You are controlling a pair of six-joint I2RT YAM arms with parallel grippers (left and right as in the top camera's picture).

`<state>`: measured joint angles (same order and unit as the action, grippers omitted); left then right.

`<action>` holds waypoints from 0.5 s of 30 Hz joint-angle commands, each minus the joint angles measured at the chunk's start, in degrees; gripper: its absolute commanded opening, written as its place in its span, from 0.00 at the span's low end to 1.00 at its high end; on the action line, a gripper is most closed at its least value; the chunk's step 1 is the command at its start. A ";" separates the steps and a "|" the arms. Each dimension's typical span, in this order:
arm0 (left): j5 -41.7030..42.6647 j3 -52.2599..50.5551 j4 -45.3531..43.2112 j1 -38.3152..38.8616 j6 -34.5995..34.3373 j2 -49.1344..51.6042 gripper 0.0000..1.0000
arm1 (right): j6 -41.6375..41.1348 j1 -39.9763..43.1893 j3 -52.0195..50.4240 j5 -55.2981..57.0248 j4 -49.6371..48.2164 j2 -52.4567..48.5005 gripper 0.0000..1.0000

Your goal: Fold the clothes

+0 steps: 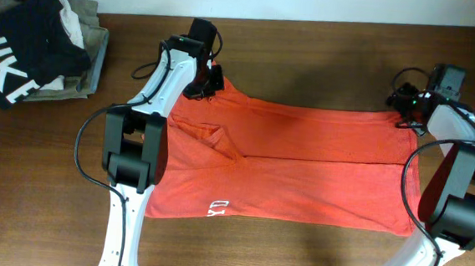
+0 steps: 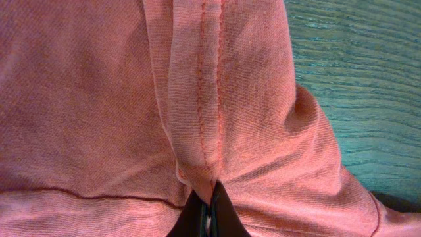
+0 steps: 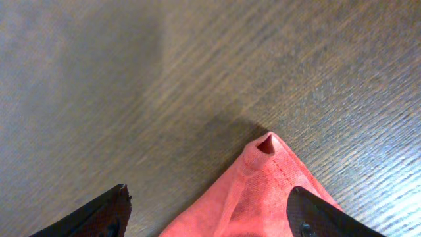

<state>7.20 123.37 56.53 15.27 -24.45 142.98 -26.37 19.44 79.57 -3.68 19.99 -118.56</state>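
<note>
The clothes, a red-orange T-shirt [image 1: 302,167], lie spread flat across the table, with a crease running lengthwise and white lettering [image 1: 218,206] near the front edge. My left gripper [image 1: 206,84] is at the shirt's far left corner. In the left wrist view it [image 2: 210,212] is shut on a bunched seam of the shirt [image 2: 197,99]. My right gripper [image 1: 407,110] is at the far right corner. In the right wrist view it [image 3: 209,201] stands open, and the shirt's pointed corner [image 3: 263,171] lies between its dark fingers [image 3: 108,210] without being pinched.
A pile of other garments sits at the far left corner of the wooden table [image 1: 327,47]: a black one with white NIKE letters [image 1: 17,46] on top of khaki ones [image 1: 91,43]. Both arms' bases stand at the near edge.
</note>
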 commanded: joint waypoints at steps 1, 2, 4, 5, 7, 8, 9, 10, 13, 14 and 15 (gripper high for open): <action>-1.07 0.94 -0.11 -0.31 0.35 0.48 0.00 | -0.55 0.02 1.03 1.18 -1.25 -2.91 0.69; -1.09 0.96 -0.11 -0.31 0.35 0.48 0.01 | -0.55 0.02 1.03 1.16 -2.01 -2.93 0.59; -1.11 0.94 -0.13 -0.31 0.33 0.48 0.01 | -0.57 0.07 1.03 1.18 -2.29 -2.93 0.48; -1.79 0.96 -0.22 -0.39 0.33 0.48 0.01 | -0.57 0.07 1.25 1.18 -2.25 -2.93 0.40; -3.61 0.96 -0.28 -0.81 0.35 0.48 0.00 | -0.55 0.13 3.08 1.20 -0.83 -2.91 0.27; -3.61 0.96 -0.28 -0.94 0.35 0.48 0.00 | -0.52 0.13 4.79 1.20 0.57 -2.91 0.20; -3.61 0.96 -0.31 -1.07 0.35 0.48 0.00 | -0.52 0.13 6.14 1.33 1.88 -2.91 0.07; -3.61 0.96 -0.31 -1.18 0.35 0.48 0.00 | -0.55 0.13 7.04 1.88 3.21 -2.91 0.04; -3.63 1.92 1.18 -1.75 1.01 0.20 0.01 | -0.52 0.20 7.67 2.27 5.68 -2.73 0.04; -3.63 3.58 3.13 -2.23 1.01 -0.13 0.01 | -0.52 0.55 7.98 2.25 6.91 -2.29 0.04; -3.63 6.75 6.88 -3.15 1.01 -0.61 0.00 | -0.52 1.33 8.46 2.19 8.83 -1.20 0.04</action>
<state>5.26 124.33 58.94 14.20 -24.40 143.00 -26.83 19.64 86.15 -2.66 26.72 -120.99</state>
